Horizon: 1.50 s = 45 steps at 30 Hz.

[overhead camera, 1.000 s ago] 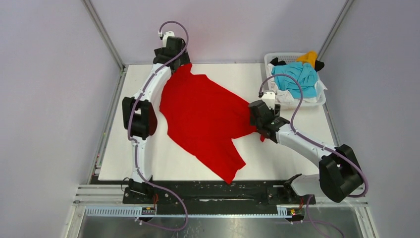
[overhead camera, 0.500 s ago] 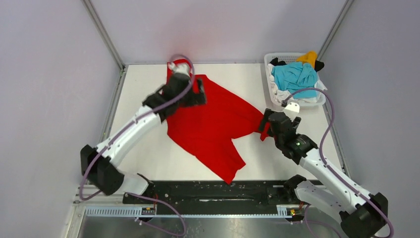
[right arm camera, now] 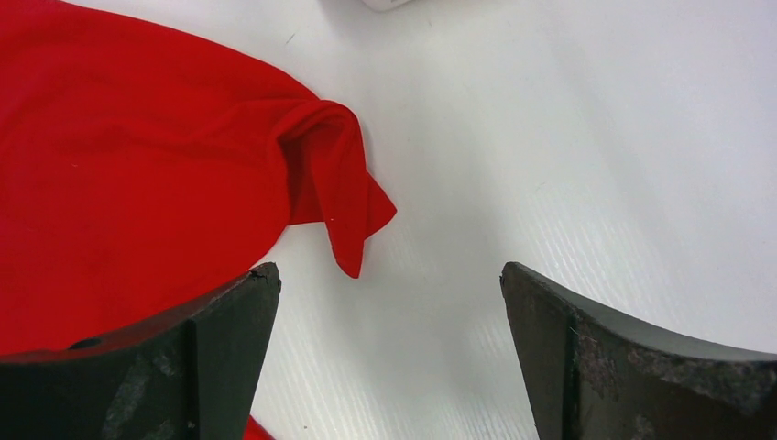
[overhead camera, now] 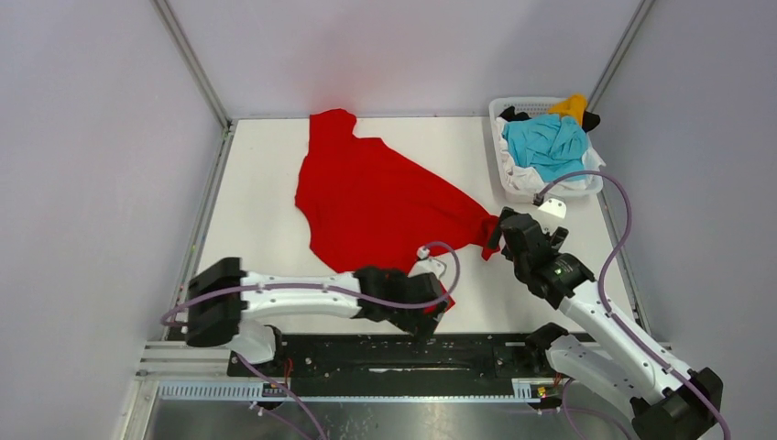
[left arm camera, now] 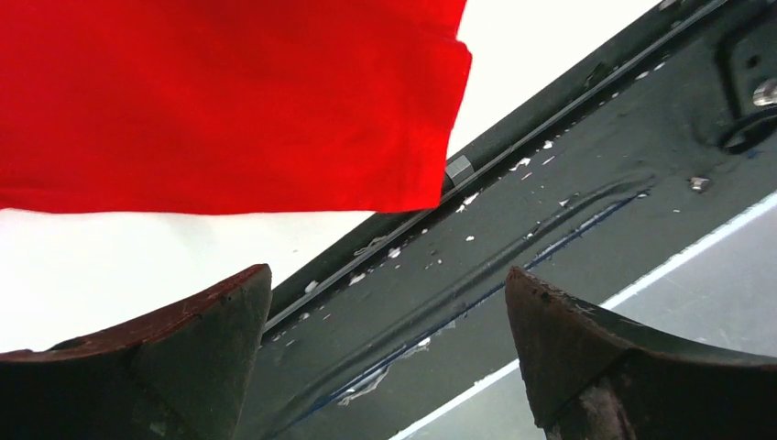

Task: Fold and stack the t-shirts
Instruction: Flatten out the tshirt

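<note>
The large red t-shirt (overhead camera: 376, 197) lies spread on the white table, its collar end toward the back wall and one sleeve pointing right. My left gripper (overhead camera: 429, 321) is open and empty at the near table edge, over the shirt's near corner (left arm camera: 275, 101). My right gripper (overhead camera: 504, 240) is open and empty just beside the crumpled right sleeve tip (right arm camera: 334, 174), not touching it. Turquoise (overhead camera: 548, 142), yellow-orange (overhead camera: 574, 104), black and white shirts sit in the basket.
A white plastic basket (overhead camera: 509, 183) stands at the back right corner of the table. A black rail (overhead camera: 385, 353) runs along the near table edge, under the left gripper (left arm camera: 513, 229). Grey walls enclose the table.
My left arm swung from the shirt's back left part down to the near table edge. The shirt's collar end now lies flat at the back. My right gripper barely moved.
</note>
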Each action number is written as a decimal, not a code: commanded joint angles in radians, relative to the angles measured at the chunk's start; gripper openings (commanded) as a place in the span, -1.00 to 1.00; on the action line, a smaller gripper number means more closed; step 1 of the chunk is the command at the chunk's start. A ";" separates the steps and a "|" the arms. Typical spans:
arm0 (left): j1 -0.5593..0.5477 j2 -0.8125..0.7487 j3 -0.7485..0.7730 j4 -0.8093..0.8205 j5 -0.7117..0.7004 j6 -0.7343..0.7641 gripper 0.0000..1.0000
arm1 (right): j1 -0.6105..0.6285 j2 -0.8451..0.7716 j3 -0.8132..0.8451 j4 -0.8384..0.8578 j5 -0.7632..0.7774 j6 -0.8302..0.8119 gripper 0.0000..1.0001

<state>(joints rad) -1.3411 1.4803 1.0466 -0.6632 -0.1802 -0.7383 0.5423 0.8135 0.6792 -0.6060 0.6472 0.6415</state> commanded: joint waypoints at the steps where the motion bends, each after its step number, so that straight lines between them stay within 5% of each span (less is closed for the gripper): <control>1: -0.049 0.150 0.082 0.002 0.002 -0.029 0.97 | -0.007 0.011 0.010 -0.013 0.040 0.021 0.99; 11: -0.067 0.292 0.132 0.041 -0.085 -0.024 0.94 | -0.007 0.020 0.005 -0.001 0.046 0.017 0.99; 21: 0.031 0.296 0.049 0.161 -0.019 -0.055 0.76 | -0.008 0.035 0.005 0.009 0.047 0.005 0.99; 34: 0.029 0.407 0.034 -0.045 -0.175 -0.130 0.36 | -0.008 0.071 0.008 0.017 0.061 0.000 0.99; 40: 0.091 0.394 -0.042 -0.098 -0.263 -0.215 -0.34 | -0.010 0.079 0.007 0.016 0.063 -0.002 0.99; 43: 0.169 0.315 -0.100 -0.126 -0.310 -0.263 -0.95 | -0.011 0.081 0.007 0.016 0.052 -0.004 0.99; 45: 0.221 0.221 -0.137 -0.150 -0.354 -0.289 -1.00 | -0.012 0.085 0.008 0.016 0.027 -0.004 0.99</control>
<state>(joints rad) -1.2274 1.7531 1.0458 -0.6018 -0.4129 -0.9543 0.5400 0.8936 0.6792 -0.6132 0.6689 0.6338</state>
